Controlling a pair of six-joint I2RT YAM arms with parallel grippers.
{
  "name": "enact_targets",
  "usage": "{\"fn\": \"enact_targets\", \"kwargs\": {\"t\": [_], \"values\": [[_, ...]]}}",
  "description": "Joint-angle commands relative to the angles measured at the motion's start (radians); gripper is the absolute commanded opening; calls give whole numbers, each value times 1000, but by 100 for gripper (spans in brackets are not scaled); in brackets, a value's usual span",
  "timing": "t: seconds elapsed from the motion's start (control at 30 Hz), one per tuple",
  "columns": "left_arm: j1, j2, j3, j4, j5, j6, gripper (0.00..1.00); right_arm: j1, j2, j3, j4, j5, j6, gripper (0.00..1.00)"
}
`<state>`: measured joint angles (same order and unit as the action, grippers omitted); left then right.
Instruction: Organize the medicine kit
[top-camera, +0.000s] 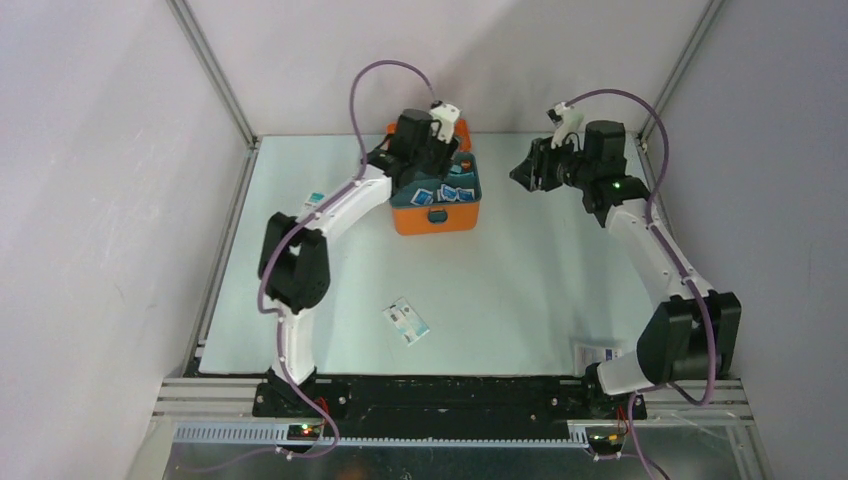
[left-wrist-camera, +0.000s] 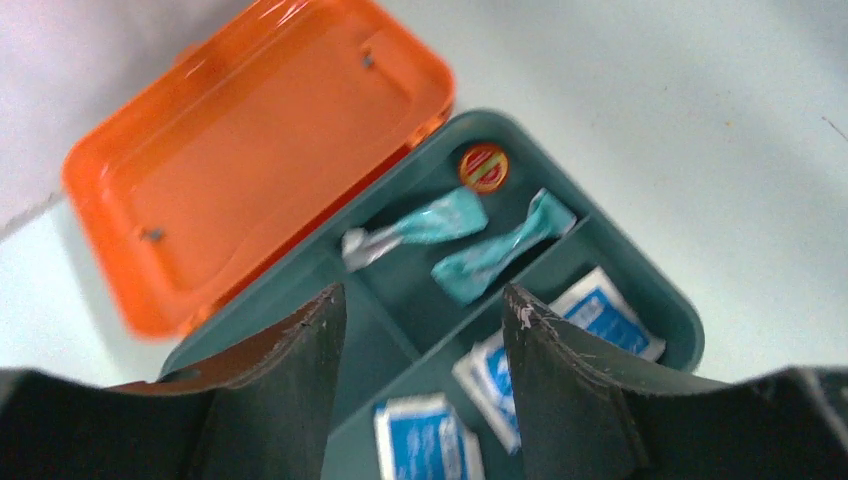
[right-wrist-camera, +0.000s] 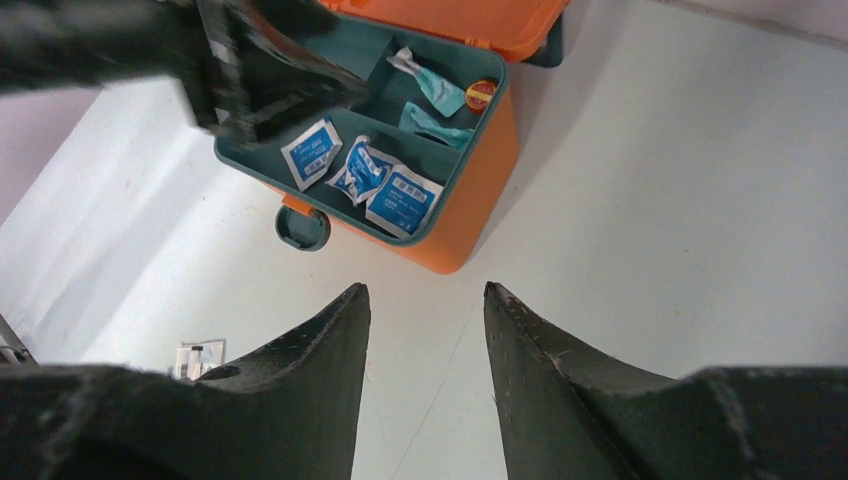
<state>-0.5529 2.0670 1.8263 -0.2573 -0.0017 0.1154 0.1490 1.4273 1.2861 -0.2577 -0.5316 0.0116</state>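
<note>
Orange medicine kit (top-camera: 435, 217), open, under wide left jaws, wide right jaws seemingly near

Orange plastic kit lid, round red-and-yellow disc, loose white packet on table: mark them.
Orange plastic kit lid (left-wrist-camera: 250, 150), left wrist view, inner face.
Round red-and-yellow disc (left-wrist-camera: 483, 167), left wrist view, centre.
Loose white packet (top-camera: 406, 322), top view, middle.
</note>
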Motion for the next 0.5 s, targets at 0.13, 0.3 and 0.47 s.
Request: {"fn": "enact_targets", "kwargs": {"t": [0.13, 0.3, 0.47], "values": [[206, -303, -262, 32, 124, -365, 63, 61, 215, 86, 26, -3, 27, 51], [282, -264, -303, 34, 236, -449, 59, 76, 410, 273, -59, -13, 54, 49], [302, -201, -300, 36, 258, -481, 57, 81, 506, 401, -106, -43, 76, 49]]}}
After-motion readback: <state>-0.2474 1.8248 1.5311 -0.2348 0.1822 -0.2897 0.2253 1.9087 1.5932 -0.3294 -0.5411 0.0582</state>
